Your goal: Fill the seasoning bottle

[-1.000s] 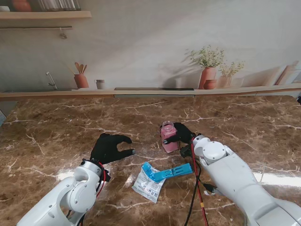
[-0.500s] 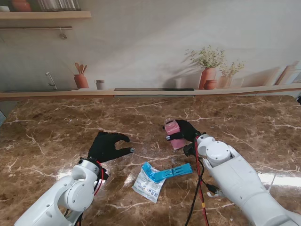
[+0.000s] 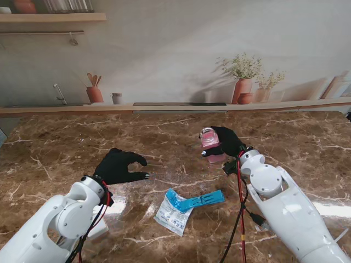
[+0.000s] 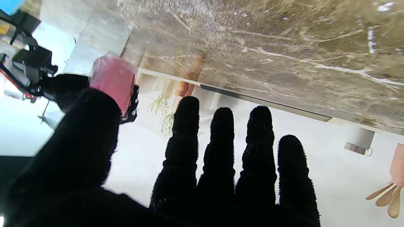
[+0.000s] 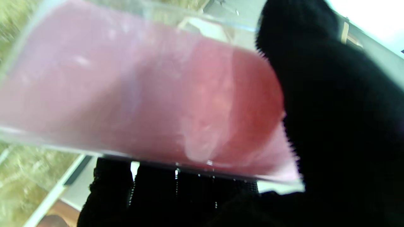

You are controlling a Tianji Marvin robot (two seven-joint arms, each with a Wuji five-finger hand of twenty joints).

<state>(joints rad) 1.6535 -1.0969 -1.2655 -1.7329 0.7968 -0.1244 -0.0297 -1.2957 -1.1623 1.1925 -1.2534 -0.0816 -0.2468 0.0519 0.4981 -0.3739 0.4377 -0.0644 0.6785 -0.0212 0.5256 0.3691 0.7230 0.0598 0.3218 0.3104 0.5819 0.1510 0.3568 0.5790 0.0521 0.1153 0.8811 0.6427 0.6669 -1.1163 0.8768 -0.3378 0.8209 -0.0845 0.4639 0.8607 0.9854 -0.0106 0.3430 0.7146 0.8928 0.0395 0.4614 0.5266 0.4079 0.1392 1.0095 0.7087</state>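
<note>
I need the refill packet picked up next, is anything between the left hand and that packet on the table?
Nothing visible. The left hand is open over bare marble, and the packet with its blue strip lies to its right, nearer to me, with clear tabletop between.

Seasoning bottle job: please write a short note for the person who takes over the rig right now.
Right hand: shut on the seasoning bottle, which holds pink contents and is tilted, lifted off the table.
Left hand: open, holds nothing, over the table on the left side.
Seasoning packet: lies flat on the table nearer to me, between the arms, with a blue clip across it. No hand touches it.
Done: bottle is picked up.
Left: I cannot tell if the bottle is full or if its top is closed. Check this, then decide whether to pour from the packet.
</note>
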